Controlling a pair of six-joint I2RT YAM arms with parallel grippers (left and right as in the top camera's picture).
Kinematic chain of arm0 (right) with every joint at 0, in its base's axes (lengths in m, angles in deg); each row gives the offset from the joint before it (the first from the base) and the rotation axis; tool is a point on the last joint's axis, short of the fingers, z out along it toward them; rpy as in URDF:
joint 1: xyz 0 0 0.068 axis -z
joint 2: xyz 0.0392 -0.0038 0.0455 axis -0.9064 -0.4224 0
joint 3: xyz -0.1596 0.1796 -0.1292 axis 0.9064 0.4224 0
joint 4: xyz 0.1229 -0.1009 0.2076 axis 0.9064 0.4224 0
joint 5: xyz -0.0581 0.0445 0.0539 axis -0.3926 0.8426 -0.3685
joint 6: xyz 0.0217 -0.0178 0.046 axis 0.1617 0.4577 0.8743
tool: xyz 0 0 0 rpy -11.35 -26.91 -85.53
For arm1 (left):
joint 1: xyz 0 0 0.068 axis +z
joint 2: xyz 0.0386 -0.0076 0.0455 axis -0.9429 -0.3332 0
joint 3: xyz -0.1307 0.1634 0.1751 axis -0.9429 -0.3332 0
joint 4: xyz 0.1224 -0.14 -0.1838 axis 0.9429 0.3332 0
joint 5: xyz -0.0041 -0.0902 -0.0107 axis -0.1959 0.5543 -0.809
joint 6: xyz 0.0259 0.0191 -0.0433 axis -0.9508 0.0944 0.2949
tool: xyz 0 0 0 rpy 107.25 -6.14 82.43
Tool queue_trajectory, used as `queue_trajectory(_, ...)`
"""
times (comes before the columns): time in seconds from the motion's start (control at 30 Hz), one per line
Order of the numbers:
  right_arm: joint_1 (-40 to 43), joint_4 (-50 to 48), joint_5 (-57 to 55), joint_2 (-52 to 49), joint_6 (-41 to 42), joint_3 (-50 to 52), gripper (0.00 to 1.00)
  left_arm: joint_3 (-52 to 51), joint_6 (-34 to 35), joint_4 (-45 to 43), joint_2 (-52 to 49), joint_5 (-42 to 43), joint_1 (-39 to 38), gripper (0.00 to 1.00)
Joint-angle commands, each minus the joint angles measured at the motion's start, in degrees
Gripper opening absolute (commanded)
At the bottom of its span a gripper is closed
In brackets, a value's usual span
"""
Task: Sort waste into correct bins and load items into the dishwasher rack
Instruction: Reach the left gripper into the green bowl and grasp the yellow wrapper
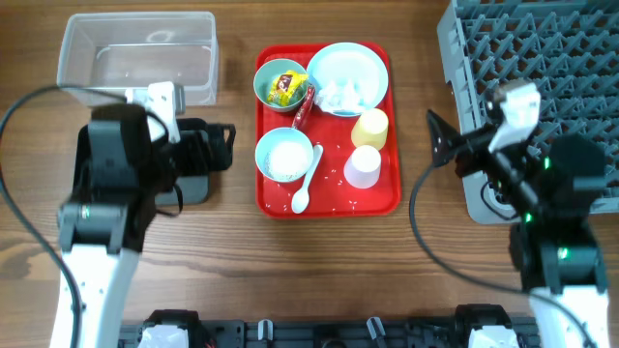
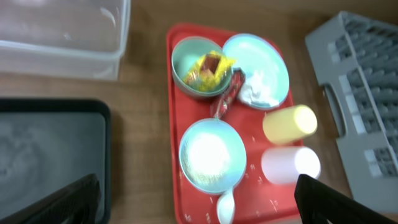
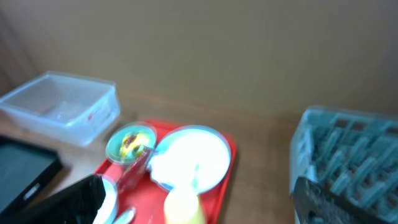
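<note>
Wrappers [image 1: 283,87] lie in a blue bowl [image 1: 261,81] on the red tray [image 1: 334,188], tissue [image 1: 338,95] on the plate [image 1: 369,53] beside it. Overhead, the left arm [image 1: 106,193] hides most of the black tray [image 2: 50,149], and the rack [image 1: 542,48] runs off frame. The left gripper [image 1: 221,147] and right gripper [image 1: 440,143] both stand wide apart, empty.

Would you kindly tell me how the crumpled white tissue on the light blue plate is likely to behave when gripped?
The crumpled white tissue looks soft and creased, so it would probably squash and flop rather than hold its shape. It seems very light, so a push may simply slide it across the smooth light blue plate.
</note>
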Motion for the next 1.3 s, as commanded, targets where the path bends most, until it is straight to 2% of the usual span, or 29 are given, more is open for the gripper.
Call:
queue_trajectory(0.0, -0.17, 6.6, 6.69, -6.58, -0.11, -8.74, 1.0, 9.42, -1.6, 6.23, -7.72, 6.95, 0.48, 1.0)
queue_trajectory(0.07, -0.17, 9.57, 10.49, -9.38, -0.13, -12.31, 1.0, 14.84, -5.33, 11.67, -12.26, 12.07, 0.28, 1.0)
queue_trajectory(0.13, -0.17, 10.1, 16.87, -11.45, -0.11, -14.97, 1.0, 21.86, -5.79, 18.69, -17.84, 12.57, -0.66, 1.0)
queue_trajectory(0.2, -0.17, 8.2, 18.38, -12.11, 0.28, -15.34, 1.0, 28.15, -6.97, 23.82, -22.69, 12.37, -2.01, 1.0)
queue_trajectory(0.33, -0.17, 9.64, 18.36, -12.74, 10.03, -15.32, 1.0, 40.33, -9.14, 27.98, -33.99, 9.86, -5.22, 1.0)
queue_trajectory(0.47, -0.17, 12.09, 17.16, -13.31, 10.4, -15.28, 1.0, 46.18, -11.23, 24.92, -47.1, 8.5, -6.45, 1.0)
queue_trajectory(0.7, -0.17, 18.34, 11.58, -14.78, 10.45, -15.21, 1.0, 46.21, -14.38, 12.57, -62.12, 7.02, -6.4, 1.0)
queue_trajectory(0.87, -0.17, 20.39, 9.64, -16.33, 10.51, -15.19, 1.0, 46.21, -14.45, 5.95, -63.08, 6.38, -7.23, 1.0)
queue_trajectory(1.2, -0.17, 20.7, 9.49, -20.31, 10.56, -15.19, 1.0, 46.21, -16.35, 0.94, -66.99, -11.65, -15.69, 1.0)
queue_trajectory(1.27, -0.17, 21.33, 9.46, -20.72, 10.54, -15.17, 1.0, 46.18, -16.33, 0.85, -67.93, -14.38, -16.94, 0.9)
